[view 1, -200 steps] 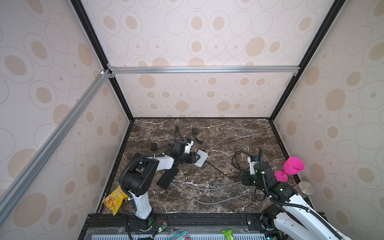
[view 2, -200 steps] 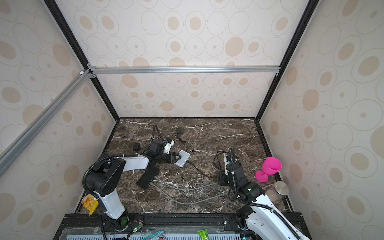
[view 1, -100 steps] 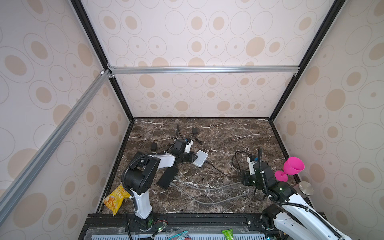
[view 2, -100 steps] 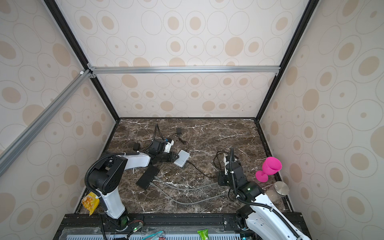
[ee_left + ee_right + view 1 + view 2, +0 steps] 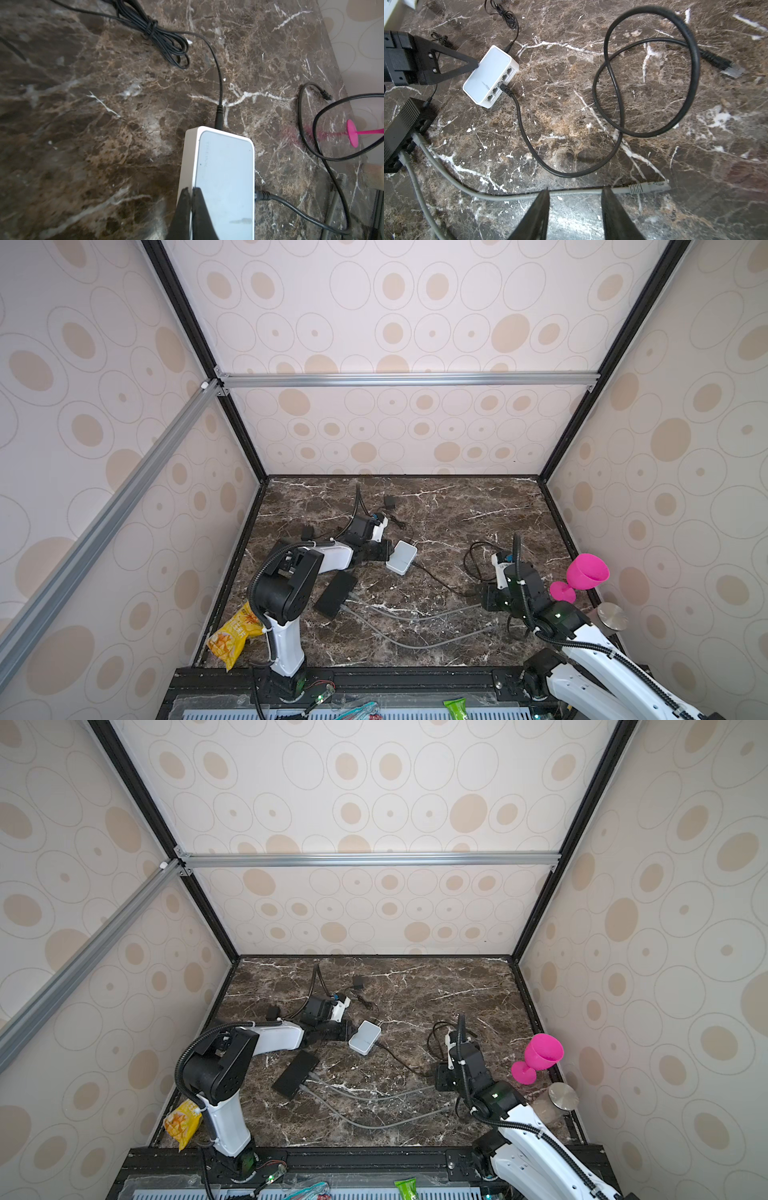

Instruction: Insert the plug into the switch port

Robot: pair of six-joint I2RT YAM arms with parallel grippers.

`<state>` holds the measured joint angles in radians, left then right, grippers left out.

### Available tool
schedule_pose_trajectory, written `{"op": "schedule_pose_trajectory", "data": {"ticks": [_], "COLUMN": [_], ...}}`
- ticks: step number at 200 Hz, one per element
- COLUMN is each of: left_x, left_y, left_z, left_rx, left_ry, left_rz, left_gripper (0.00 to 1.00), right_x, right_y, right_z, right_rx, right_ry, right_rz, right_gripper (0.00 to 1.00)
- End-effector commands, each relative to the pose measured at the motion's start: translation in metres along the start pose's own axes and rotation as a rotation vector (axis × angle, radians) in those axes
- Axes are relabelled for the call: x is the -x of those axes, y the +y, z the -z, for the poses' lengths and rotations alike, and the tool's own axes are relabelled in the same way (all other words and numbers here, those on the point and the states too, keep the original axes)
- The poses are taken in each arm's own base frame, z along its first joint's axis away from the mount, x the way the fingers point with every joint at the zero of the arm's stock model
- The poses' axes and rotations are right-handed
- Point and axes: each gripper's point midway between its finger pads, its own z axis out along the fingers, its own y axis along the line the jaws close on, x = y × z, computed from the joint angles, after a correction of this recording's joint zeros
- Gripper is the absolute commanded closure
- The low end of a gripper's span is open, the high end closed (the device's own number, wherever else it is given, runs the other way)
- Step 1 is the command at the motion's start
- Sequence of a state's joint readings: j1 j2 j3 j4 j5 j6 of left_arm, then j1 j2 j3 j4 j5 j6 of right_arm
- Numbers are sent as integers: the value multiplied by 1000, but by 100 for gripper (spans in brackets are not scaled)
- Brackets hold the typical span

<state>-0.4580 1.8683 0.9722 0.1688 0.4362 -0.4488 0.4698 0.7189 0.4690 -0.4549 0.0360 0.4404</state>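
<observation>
The left pincer [image 5: 190,190] is pinched fully shut on nothing, its tips seemingly resting on the portless edge of the small white plastic network switch [image 5: 224,176], whose port row [image 5: 501,83] faces the right arm across the dark marble table [image 5: 571,116]. Well apart, the half-open, empty right pincer [image 5: 576,189] hangs over the grey cable [image 5: 508,196] (this arm is far nearer); the clear-tipped grey plug [image 5: 652,186] lies flat just beyond one finger, its long axis running finger to finger, not between them.

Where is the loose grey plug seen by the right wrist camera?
In the right wrist view the grey plug lies on the marble beside the open right gripper, far from the white switch.
</observation>
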Motion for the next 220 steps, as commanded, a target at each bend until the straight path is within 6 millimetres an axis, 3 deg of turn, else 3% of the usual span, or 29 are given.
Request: {"op": "schedule_pose_trajectory", "data": {"ticks": [1,30,57,96,133,166,193,206,220], "left_x": [-6,9,37,70,78,53,9,-12,-31], "left_y": [5,6,-6,-34,-28,-24,-13,-9,-2], "left_z": [-5,-1,15,51,91,129,158,169,182], "left_rx": [29,61,59,16,55,57,72,73,104], "left_ry": [42,24,-31,-138,-251,-333,-366,-361,-354], "left_rz": [2,-22,-47,-84,-55,-2,97,146,185], "left_gripper": [100,100,100,100,100,100,100,89,60], "right_x": [9,9,9,10,9,10,10,10,12], "right_y": [5,6,6,6,6,5,5,6,10], "right_z": [2,1,1,1,2,5,5,4,1], "right_rx": [14,17,18,17,20,23,29,37,53], "right_ry": [-20,-15,-13,-16,-18,-32,-47,-54,-57], "right_rz": [3,8,9,9,9,7,2,-5,-13], "right_gripper": [56,56,57,56,56,56,56,56,57]}}
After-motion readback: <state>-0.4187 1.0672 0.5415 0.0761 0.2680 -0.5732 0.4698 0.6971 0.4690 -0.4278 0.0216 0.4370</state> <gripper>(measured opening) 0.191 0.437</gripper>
